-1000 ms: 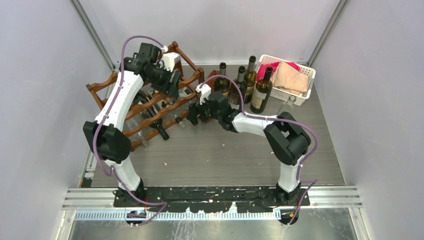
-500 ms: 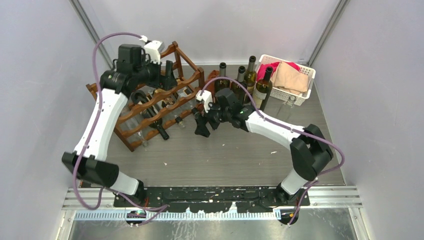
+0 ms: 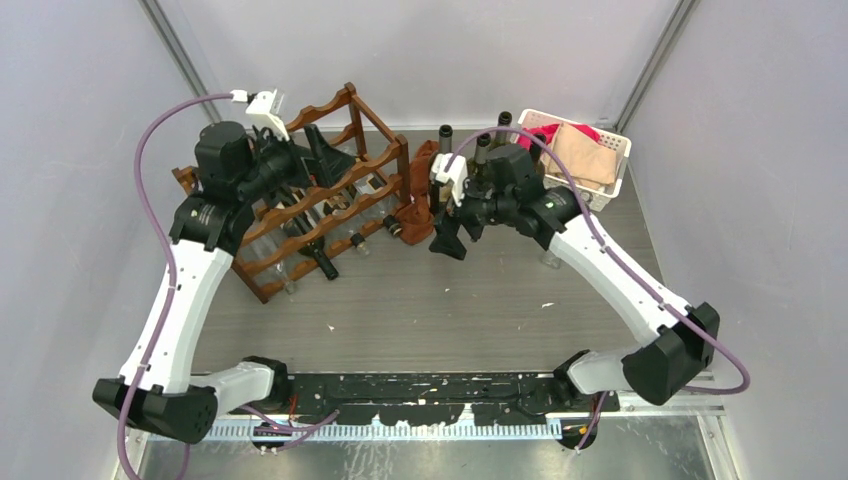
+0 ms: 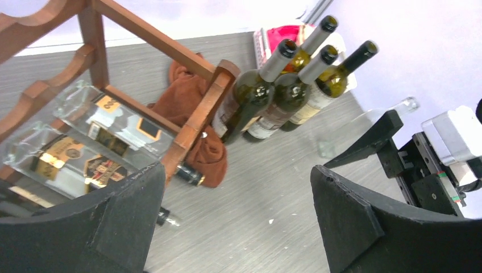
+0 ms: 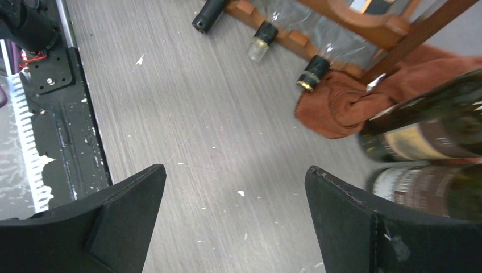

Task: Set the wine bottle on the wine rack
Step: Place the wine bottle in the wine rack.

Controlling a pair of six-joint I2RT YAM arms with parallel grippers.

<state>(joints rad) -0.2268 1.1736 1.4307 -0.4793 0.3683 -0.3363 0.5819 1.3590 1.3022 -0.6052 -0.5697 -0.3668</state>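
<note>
The reddish-brown wine rack (image 3: 372,128) stands at the back left, and several bottles (image 3: 322,260) lie in its tiers. Clear ones (image 4: 113,122) show in the left wrist view. Four wine bottles (image 4: 250,96) stand upright just right of the rack, partly hidden by the right arm in the top view. My left gripper (image 3: 325,155) hovers over the rack's top, open and empty, with bare floor between its fingers (image 4: 237,170). My right gripper (image 3: 447,235) hangs open and empty over the floor in front of the standing bottles (image 5: 426,133).
A brown cloth (image 3: 415,195) lies crumpled at the rack's right foot (image 5: 347,105). A white basket (image 3: 610,185) holding cloths sits at the back right. A clear glass bottle (image 4: 364,128) is near the standing ones. Bottle necks (image 5: 312,71) poke out of the rack's front.
Both grippers have opened wider. The left arm drew up and back to the left over the rack. The right gripper swung right, away from the rack, toward the standing bottles.
</note>
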